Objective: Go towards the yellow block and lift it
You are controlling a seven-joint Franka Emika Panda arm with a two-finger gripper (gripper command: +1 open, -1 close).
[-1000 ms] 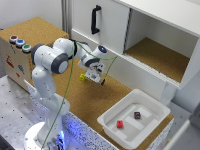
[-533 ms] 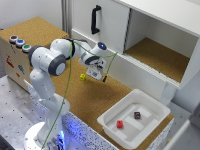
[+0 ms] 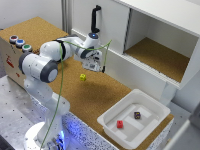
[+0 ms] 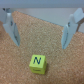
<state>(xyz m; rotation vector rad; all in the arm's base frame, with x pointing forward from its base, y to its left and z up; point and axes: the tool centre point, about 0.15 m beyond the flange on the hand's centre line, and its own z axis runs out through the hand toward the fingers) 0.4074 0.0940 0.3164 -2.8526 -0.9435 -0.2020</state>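
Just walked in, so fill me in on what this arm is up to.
The arm is going after the yellow block, a small cube with an N on it, lying on the cork surface. Its claw hangs above the block with the jaws open and has not touched it yet; the wrist view shows the block free of both fingers. A red cube and a dark cube sit in the white tray.

pincer (image 4: 41,30) finger bases cut off, exterior pincer blurred
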